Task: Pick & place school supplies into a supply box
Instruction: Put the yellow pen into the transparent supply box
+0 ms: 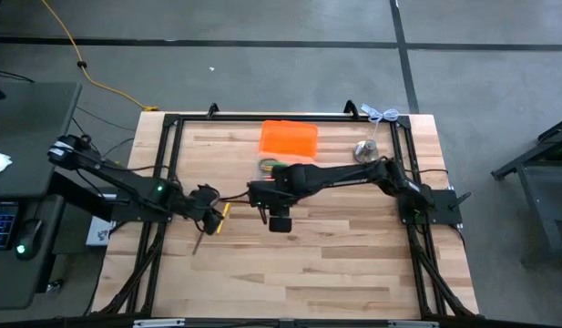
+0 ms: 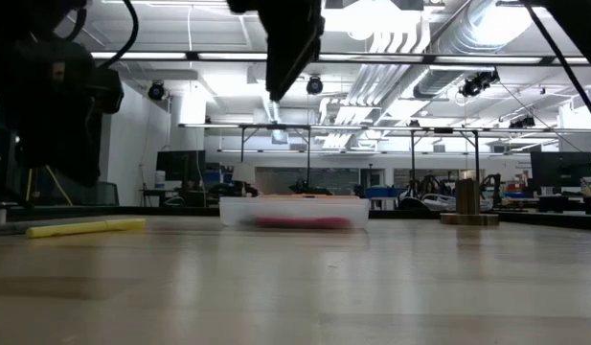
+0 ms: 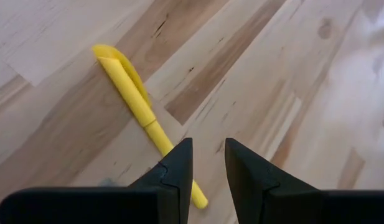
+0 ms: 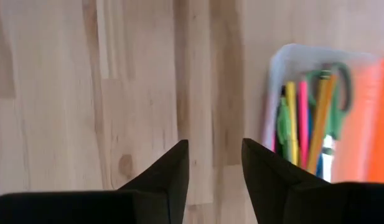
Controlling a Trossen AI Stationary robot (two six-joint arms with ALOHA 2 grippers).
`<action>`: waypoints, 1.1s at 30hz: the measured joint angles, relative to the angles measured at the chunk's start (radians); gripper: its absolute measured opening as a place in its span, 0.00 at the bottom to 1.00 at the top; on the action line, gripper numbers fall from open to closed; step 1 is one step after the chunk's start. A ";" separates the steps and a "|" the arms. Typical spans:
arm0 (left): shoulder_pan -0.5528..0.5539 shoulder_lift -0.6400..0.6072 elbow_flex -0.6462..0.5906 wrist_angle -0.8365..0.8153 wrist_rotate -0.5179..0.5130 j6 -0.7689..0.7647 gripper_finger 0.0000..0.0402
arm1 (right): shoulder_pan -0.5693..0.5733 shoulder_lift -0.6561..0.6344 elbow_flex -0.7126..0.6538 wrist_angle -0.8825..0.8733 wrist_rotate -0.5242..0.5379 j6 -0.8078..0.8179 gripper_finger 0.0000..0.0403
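Yellow marker lies free beside the empty, parted left claw; right claw likewise seems parted

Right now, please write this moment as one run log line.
left gripper: open, empty, over yellow marker | right gripper: open, empty | clear plastic box with orange lid: holds supplies

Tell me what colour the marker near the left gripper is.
Yellow. The marker shows best in the left wrist view.

Near half of the light wooden surface is bare, open passage. Obstacles: yellow marker lying flat under the left tool; clear plastic supply box with orange lid at far centre, just beyond the right tool; silvery metal bell-like object far right.
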 joint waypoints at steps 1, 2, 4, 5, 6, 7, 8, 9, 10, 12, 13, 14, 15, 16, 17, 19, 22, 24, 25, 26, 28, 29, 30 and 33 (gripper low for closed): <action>0.000 0.010 0.000 0.001 0.000 0.000 0.30 | 0.005 -0.011 0.000 -0.001 0.014 0.012 0.31; 0.000 0.019 0.000 0.006 -0.002 0.001 0.30 | 0.011 -0.022 0.000 -0.001 0.027 0.024 0.31; 0.000 0.034 0.000 0.018 -0.007 0.001 0.30 | 0.021 -0.044 0.000 -0.001 0.051 0.046 0.31; 0.000 0.041 0.000 0.015 -0.008 0.001 0.30 | 0.025 -0.053 0.000 -0.002 0.061 0.059 0.31; 0.000 0.048 0.000 0.015 -0.009 0.001 0.30 | 0.031 -0.063 0.000 -0.003 0.070 0.070 0.31; 0.000 0.054 0.000 0.015 -0.009 0.001 0.30 | 0.036 -0.071 0.000 -0.004 0.080 0.082 0.31; 0.000 0.061 0.000 0.015 -0.010 0.001 0.30 | 0.040 -0.080 0.000 -0.005 0.090 0.091 0.31; 0.000 0.066 0.000 0.015 -0.013 0.001 0.30 | 0.045 -0.090 -0.003 -0.004 0.101 0.099 0.31; 0.000 0.072 0.000 0.015 -0.018 0.000 0.30 | 0.048 -0.098 -0.008 -0.001 0.114 0.111 0.31; 0.000 0.086 0.000 0.016 -0.023 -0.001 0.30 | 0.053 -0.111 -0.018 -0.002 0.136 0.136 0.31; 0.000 0.090 0.000 0.015 -0.026 -0.006 0.30 | 0.056 -0.115 -0.026 -0.003 0.140 0.149 0.31; 0.000 0.095 0.000 0.016 -0.030 -0.016 0.30 | 0.057 -0.119 -0.030 -0.005 0.152 0.163 0.31; 0.000 0.100 0.000 0.016 -0.033 -0.023 0.30 | 0.057 -0.127 -0.042 -0.003 0.164 0.175 0.31; 0.000 0.103 0.000 0.013 -0.035 -0.026 0.30 | 0.058 -0.131 -0.054 0.001 0.178 0.188 0.31; 0.000 0.105 0.000 0.014 -0.035 -0.026 0.30 | 0.059 -0.140 -0.069 0.004 0.192 0.198 0.31; 0.000 0.106 0.000 0.013 -0.040 -0.026 0.30 | 0.063 -0.163 -0.116 0.020 0.216 0.219 0.31; 0.000 0.106 0.000 0.011 -0.062 -0.027 0.30 | 0.068 -0.230 -0.230 0.093 0.244 0.265 0.31; 0.000 0.106 0.000 0.011 -0.076 -0.028 0.30 | 0.069 -0.296 -0.329 0.168 0.243 0.295 0.31; 0.000 0.106 0.000 0.012 -0.078 -0.028 0.30 | 0.069 -0.337 -0.384 0.212 0.239 0.307 0.31; 0.000 0.106 0.000 0.012 -0.079 -0.027 0.30 | 0.069 -0.377 -0.441 0.258 0.234 0.321 0.31; 0.000 0.106 0.000 0.011 -0.080 -0.027 0.30 | 0.071 -0.459 -0.555 0.347 0.223 0.333 0.31; 0.000 0.106 0.000 0.010 -0.081 -0.027 0.30 | 0.073 -0.502 -0.613 0.392 0.222 0.344 0.31; 0.000 0.106 0.000 0.010 -0.082 -0.027 0.30 | 0.075 -0.541 -0.669 0.440 0.222 0.354 0.31; 0.000 0.106 0.000 0.012 -0.083 -0.027 0.30 | 0.083 -0.662 -0.825 0.573 0.232 0.377 0.31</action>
